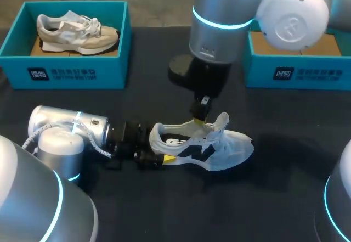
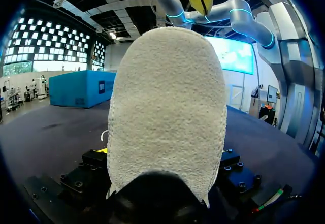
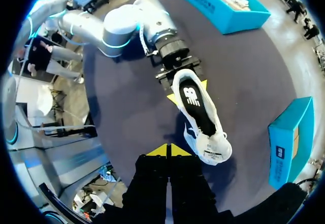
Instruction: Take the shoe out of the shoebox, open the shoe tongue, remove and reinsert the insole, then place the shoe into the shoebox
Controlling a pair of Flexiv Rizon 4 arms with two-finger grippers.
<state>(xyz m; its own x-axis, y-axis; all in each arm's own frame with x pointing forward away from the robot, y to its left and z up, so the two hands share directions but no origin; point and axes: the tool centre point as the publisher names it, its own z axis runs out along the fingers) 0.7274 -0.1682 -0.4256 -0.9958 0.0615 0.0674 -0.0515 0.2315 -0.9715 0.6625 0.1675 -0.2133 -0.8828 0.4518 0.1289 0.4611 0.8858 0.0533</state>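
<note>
A white shoe (image 1: 219, 148) with dark side markings stands upright on the dark table, toe to the right. My left gripper (image 1: 164, 155) lies low along the table and is shut on the shoe's heel (image 2: 167, 112), one yellow tip on each side of it. In the right wrist view the shoe (image 3: 200, 117) shows its black insole (image 3: 195, 104) and its white tongue (image 3: 213, 150) pulled toward the toe. My right gripper (image 1: 199, 122) hangs well above the shoe. Its yellow tips (image 3: 167, 150) are pressed together, shut, with nothing between them.
A teal shoebox (image 1: 66, 69) at the back left holds a beige shoe (image 1: 77, 33). A second teal shoebox (image 1: 296, 72) stands at the back right, partly behind my right arm. Bare dark tabletop lies in front of the shoe.
</note>
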